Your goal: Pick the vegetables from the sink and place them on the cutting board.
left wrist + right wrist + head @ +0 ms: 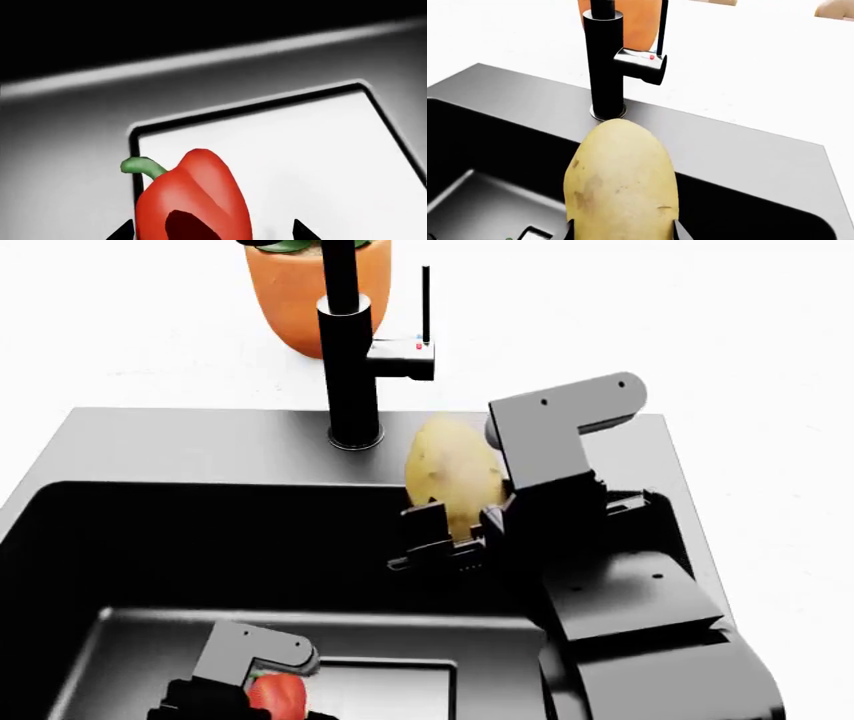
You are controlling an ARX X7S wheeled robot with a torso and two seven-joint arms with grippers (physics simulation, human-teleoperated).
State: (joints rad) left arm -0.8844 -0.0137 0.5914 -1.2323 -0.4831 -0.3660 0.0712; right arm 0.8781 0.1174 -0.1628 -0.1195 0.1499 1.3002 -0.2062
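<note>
The right gripper [447,530] clamps the matte, speckled oval potato [454,475] above the sink's [120,440] flat dark rim near the cylindrical faucet [350,350]. The left gripper [267,695], low in the basin, has its open fingers around the glossy red pepper [193,200].

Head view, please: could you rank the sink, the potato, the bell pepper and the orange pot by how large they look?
1. sink, by far the largest
2. potato and orange pot: similar. The pot is cropped and farther away, so I won't rank them.
3. bell pepper, smallest, partly hidden by the left gripper
</note>
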